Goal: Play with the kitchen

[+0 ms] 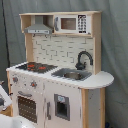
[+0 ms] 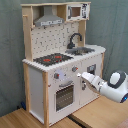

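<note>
The kitchen [image 1: 55, 65] is a tall toy unit of white panels and pale wood, and it shows in both exterior views. On its counter are a black-red hob [image 2: 52, 59], a grey sink [image 2: 80, 50] and a black tap [image 2: 74, 39]. A hood [image 2: 48, 20] and a small microwave [image 2: 76, 11] sit up top. The oven door [image 2: 64, 96] is closed. In the second exterior view my gripper [image 2: 81, 75] reaches in from the right and its tip sits just right of a front knob [image 2: 74, 69]. In the first exterior view only a white part of the arm [image 1: 3, 98] shows at the left edge.
A grey curtain [image 2: 10, 60] hangs behind the kitchen. The unit stands on a wooden surface [image 2: 100, 114]. A rounded side shelf [image 1: 102, 77] sticks out past the sink. The white arm [image 2: 114, 86] fills the space in front of the lower cupboard door.
</note>
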Robot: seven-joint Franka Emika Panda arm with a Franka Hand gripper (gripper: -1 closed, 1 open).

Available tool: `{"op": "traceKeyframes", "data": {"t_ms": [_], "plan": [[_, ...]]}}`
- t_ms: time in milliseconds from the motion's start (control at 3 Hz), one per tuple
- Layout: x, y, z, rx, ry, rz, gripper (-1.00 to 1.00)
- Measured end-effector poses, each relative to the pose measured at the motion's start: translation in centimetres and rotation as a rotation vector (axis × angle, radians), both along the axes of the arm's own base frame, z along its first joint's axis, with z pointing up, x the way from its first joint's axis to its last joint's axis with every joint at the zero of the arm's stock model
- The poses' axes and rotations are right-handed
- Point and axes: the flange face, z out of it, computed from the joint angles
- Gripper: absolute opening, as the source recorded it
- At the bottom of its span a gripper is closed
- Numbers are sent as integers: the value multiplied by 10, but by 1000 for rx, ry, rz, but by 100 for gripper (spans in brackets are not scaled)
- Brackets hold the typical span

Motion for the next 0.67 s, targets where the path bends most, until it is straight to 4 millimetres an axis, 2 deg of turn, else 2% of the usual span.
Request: {"op": "traceKeyframes", "data": {"t_ms": [333, 667], "plan": [[21, -24, 14, -56, -25, -78, 100], [25, -26, 37, -94, -44, -97, 100]]}}
